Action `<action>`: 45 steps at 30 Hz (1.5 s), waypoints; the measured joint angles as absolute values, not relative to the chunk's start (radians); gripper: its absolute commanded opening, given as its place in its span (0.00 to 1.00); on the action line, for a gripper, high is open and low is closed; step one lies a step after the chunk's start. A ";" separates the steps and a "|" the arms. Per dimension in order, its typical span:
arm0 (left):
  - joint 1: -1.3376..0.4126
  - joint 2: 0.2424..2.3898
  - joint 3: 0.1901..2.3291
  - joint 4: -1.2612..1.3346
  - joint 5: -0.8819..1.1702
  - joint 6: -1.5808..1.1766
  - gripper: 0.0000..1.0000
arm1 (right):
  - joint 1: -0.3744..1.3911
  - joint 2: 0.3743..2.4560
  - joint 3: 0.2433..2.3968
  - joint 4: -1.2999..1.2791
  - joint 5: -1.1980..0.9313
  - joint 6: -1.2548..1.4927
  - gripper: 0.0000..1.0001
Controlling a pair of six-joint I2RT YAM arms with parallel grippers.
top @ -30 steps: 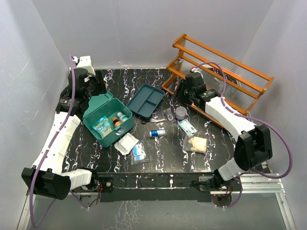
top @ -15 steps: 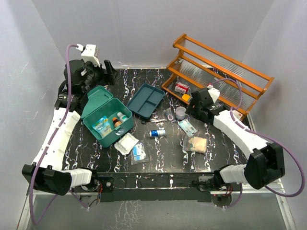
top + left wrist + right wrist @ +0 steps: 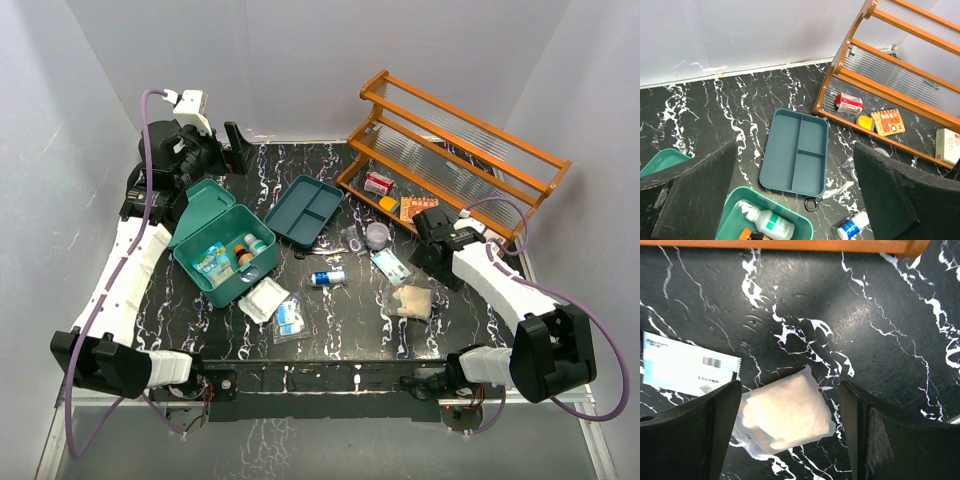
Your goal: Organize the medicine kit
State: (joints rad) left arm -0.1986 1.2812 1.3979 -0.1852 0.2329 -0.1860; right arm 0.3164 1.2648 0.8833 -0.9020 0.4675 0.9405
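Note:
The teal medicine kit (image 3: 226, 266) stands open at the left with its lid (image 3: 200, 206) up; it holds a white bottle (image 3: 769, 223) and small packs. Its compartmented insert tray (image 3: 305, 210) lies empty on the table beside it, and also shows in the left wrist view (image 3: 796, 152). My left gripper (image 3: 228, 150) is open and empty, high behind the kit (image 3: 794, 147). My right gripper (image 3: 432, 266) is open and empty, above a clear bag of pale gauze (image 3: 412, 300) that lies between its fingers in the right wrist view (image 3: 787, 415).
Loose on the marble table are a blue-capped vial (image 3: 328, 278), white and blue packets (image 3: 275, 308), a blue-white sachet (image 3: 390, 265), a tape roll (image 3: 377, 235) and scissors (image 3: 815, 204). The orange wooden rack (image 3: 450, 150) at the back right holds a red-white box (image 3: 378, 183) and an orange booklet (image 3: 412, 207).
My right arm has drawn back from the rack toward the front right and now hangs over the gauze bag. My left arm has risen and swung to the back behind the kit.

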 measured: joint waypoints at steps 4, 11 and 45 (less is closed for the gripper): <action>-0.199 1.308 1.398 -0.177 0.257 -0.207 0.99 | 0.286 1.265 0.835 -0.873 0.395 0.907 0.81; -0.199 1.320 1.398 -0.157 0.299 -0.236 0.99 | 0.254 1.283 0.801 -0.807 0.260 0.830 0.80; -0.199 1.318 1.311 -0.102 0.397 -0.311 0.99 | 0.253 1.297 0.801 -0.822 -0.013 0.630 0.55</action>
State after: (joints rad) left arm -0.1986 1.3182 1.3113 -0.1020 0.3965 -0.3111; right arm 0.2531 1.2972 0.8005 -0.8219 -0.0132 0.6304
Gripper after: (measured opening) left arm 0.986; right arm 0.599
